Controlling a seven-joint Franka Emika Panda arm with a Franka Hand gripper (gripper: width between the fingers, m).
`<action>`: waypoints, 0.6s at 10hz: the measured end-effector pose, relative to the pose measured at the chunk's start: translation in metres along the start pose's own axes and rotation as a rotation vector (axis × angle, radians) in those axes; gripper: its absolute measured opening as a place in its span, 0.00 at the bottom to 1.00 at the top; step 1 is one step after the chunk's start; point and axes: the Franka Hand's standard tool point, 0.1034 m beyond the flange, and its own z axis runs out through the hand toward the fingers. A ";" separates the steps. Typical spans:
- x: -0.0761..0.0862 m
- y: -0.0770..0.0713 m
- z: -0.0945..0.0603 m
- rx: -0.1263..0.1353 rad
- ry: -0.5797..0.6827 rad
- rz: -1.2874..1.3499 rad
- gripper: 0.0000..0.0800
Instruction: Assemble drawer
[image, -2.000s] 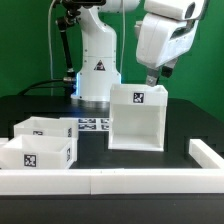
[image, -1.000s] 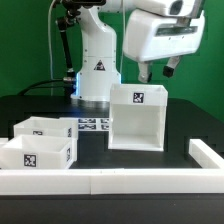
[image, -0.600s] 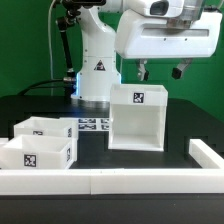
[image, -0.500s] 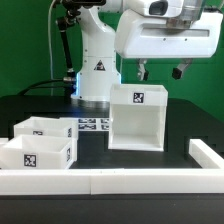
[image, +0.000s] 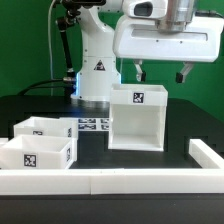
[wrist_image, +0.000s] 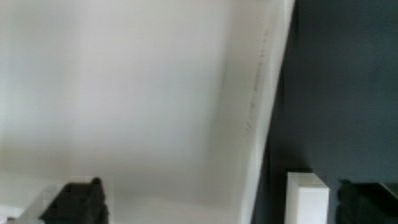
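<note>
The drawer's tall white casing (image: 138, 120) stands upright at the table's middle, open front facing the camera, with a tag on its top edge. Two shallow white trays lie at the exterior view's left: one further back (image: 44, 127), one nearer (image: 38, 152) with a tag on its front. My gripper (image: 161, 73) hangs open and empty just above the casing's right side wall, one fingertip on each side. In the wrist view the casing's white surface (wrist_image: 143, 100) fills most of the picture, between my gripper's (wrist_image: 222, 205) dark fingertips (wrist_image: 75, 200).
A low white border rail (image: 110, 181) runs along the table's front and turns back at the exterior view's right (image: 208, 155). The marker board (image: 92, 125) lies flat between the trays and the casing. The arm's white base (image: 97, 70) stands behind.
The hand has turned, so it now sits above the casing's right side wall with both fingers showing spread apart. The casing and trays have not moved.
</note>
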 end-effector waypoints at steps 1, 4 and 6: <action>-0.001 0.000 0.002 0.012 0.000 0.007 0.81; -0.001 -0.001 0.002 0.012 0.000 0.005 0.81; -0.006 0.001 0.012 0.013 0.021 0.005 0.81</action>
